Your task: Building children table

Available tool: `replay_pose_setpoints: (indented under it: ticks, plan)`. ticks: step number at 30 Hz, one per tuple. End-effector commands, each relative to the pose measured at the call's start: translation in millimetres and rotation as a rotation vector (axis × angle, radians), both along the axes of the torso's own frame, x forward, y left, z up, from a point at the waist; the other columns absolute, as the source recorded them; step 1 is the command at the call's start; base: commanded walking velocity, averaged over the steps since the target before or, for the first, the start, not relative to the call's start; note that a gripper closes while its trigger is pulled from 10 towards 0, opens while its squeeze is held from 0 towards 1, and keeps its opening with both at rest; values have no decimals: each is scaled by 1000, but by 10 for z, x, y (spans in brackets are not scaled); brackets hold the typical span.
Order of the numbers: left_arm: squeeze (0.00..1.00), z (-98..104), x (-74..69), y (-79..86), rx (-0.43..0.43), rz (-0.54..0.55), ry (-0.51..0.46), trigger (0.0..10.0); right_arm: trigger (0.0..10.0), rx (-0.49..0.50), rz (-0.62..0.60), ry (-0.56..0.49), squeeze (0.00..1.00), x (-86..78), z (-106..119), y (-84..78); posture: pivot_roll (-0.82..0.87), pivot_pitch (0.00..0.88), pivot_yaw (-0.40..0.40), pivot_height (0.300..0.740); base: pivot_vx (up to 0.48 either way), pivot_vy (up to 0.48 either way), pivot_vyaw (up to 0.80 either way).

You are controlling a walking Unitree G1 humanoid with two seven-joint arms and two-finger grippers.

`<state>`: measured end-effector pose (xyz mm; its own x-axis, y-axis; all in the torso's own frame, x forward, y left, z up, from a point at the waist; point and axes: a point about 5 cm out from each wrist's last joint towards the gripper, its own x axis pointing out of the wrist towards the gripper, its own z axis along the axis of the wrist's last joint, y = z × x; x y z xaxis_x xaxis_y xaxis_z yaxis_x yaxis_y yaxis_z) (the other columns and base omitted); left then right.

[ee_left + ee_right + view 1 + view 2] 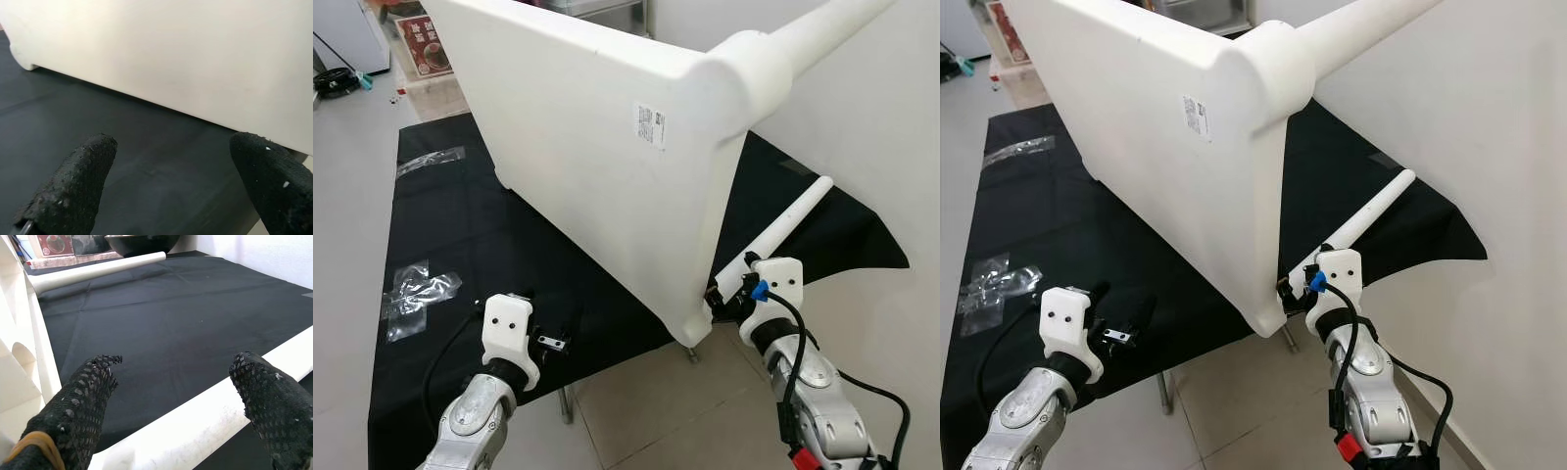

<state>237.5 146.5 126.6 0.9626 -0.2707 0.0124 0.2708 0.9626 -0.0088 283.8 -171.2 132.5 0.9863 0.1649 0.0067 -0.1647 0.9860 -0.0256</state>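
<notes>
Left fingers [73,191]: yours, spread wide, holding nothing, facing the tabletop's edge.
Right fingers [274,406]: spread wide beside a loose leg [783,227].
Tabletop [587,147]: white, tilted on edge on the black-covered worktop [470,225], two legs fitted.

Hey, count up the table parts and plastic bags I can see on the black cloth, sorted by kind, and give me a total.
White tabletop panel: 1
White table legs: 3, two attached, one loose on the cloth
Clear plastic bags: 0
Total: 4
</notes>
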Motion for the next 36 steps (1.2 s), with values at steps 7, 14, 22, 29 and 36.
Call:
replay_pose_setpoints:
  ticks: [7,14,22,29,36]
  plan:
    - [0,-49,18,39,-8,12,13,10000,10000,12,7,-4,0,25,-22,13,-76,99,41,740,0,0,0]
    - [0,-50,21,37,-10,13,12,10000,10000,15,7,-4,0,31,-23,9,-77,99,39,740,0,0,0]
    - [0,-52,29,44,-9,15,9,10000,10000,18,7,-6,0,41,-26,11,-77,99,41,740,0,0,0]
    - [0,-49,28,49,-11,15,10,10000,10000,21,6,-6,0,43,-24,14,-77,100,43,740,0,0,0]
    - [0,-44,30,52,-10,15,9,10000,10000,22,6,-7,0,46,-21,15,-76,103,43,740,0,0,0]
